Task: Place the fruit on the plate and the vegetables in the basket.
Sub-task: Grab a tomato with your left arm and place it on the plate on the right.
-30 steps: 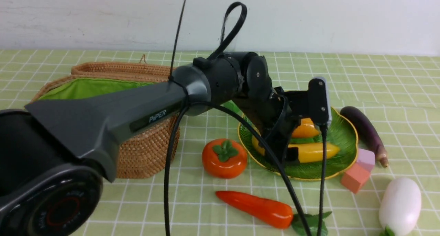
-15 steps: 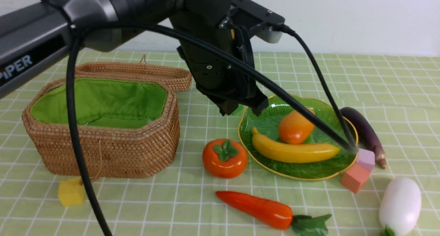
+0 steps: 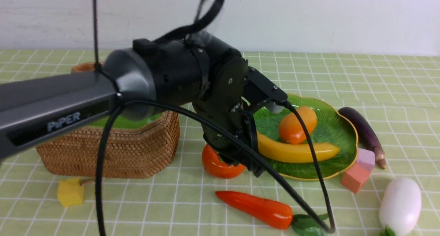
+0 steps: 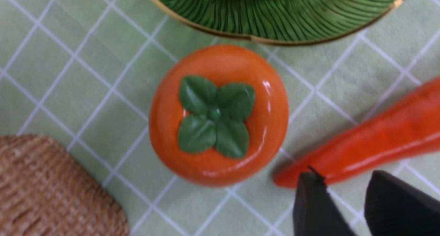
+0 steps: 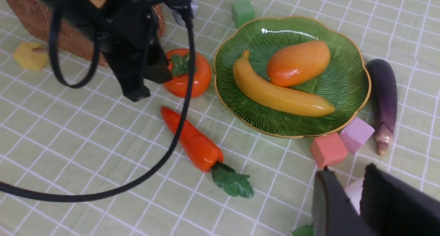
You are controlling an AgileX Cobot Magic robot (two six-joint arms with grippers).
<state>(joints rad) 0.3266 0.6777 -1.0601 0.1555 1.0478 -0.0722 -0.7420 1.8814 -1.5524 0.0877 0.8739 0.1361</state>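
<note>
Persimmon on the surface at lower centre of the front view, just beside the left rim of the plate, outside it. Left fingers parted, empty, close above it, offset toward the carrot tip; round, no long axis. Right fingers narrowly parted, empty, well apart.

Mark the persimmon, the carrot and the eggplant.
persimmon (image 4: pixel 216 115), left wrist view, on its green leafy cap
carrot (image 3: pixel 256 208), front view, middle of its orange body
eggplant (image 5: pixel 383 88), right wrist view, middle of its purple body
</note>
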